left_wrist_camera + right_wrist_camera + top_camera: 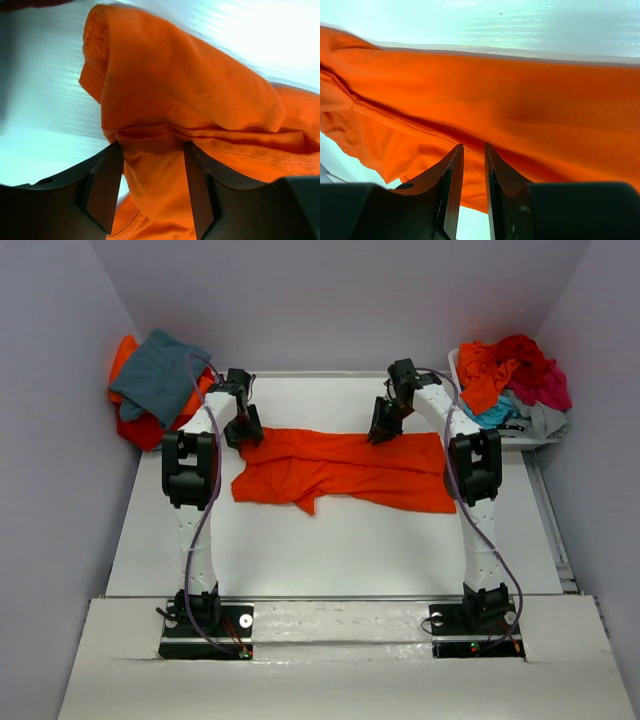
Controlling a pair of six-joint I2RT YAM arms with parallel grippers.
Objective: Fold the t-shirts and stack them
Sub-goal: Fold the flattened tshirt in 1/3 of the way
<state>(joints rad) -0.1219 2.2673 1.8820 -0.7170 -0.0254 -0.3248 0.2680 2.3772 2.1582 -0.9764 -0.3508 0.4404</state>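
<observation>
The bright orange t-shirt (340, 470) lies spread crosswise on the white table, rumpled along its near edge. My left gripper (243, 430) is at its far left corner. In the left wrist view its jaws (152, 150) stand apart, open, astride a raised fold of the orange cloth (190, 90) by the collar hem. My right gripper (383, 428) is at the shirt's far edge, right of middle. In the right wrist view (472, 146) its jaws are nearly together, and the creases of the cloth (520, 100) run into their tips.
A teal-grey t-shirt (158, 380) lies on red and orange ones at the far left, against the wall. The white bin (535, 440) at the far right holds several loose shirts (510, 375) in red, orange, magenta, turquoise and grey. Bare table (330, 550) lies between the shirt and the arm bases.
</observation>
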